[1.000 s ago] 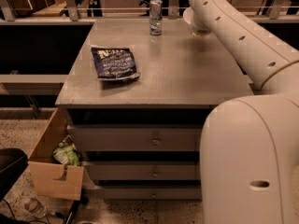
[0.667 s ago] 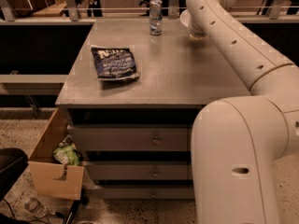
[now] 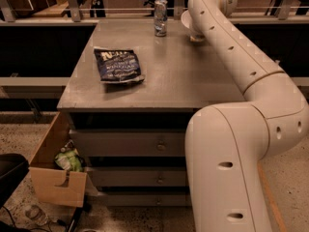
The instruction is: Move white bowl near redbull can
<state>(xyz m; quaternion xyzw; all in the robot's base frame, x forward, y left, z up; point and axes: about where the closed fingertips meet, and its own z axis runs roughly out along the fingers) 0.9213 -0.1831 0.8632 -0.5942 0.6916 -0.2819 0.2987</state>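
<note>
The redbull can (image 3: pixel 161 17) stands upright near the far edge of the grey table (image 3: pixel 193 81). The white bowl (image 3: pixel 187 24) is just right of the can, a short gap away, at the far edge. Only its left rim and part of its base show; the rest is hidden behind my white arm (image 3: pixel 227 47). The arm reaches from the lower right up over the table's right side to the bowl. My gripper is hidden behind the arm's last links, at the bowl.
A flat dark blue snack bag (image 3: pixel 119 65) lies on the left part of the table. Drawers sit below the tabletop. An open cardboard box (image 3: pixel 57 170) with rubbish stands on the floor at the lower left. A railing (image 3: pixel 72 8) runs behind the table.
The arm's end has swung a little to the left, and the white bowl has moved with it, closer to the can. The can and the snack bag have not moved.
</note>
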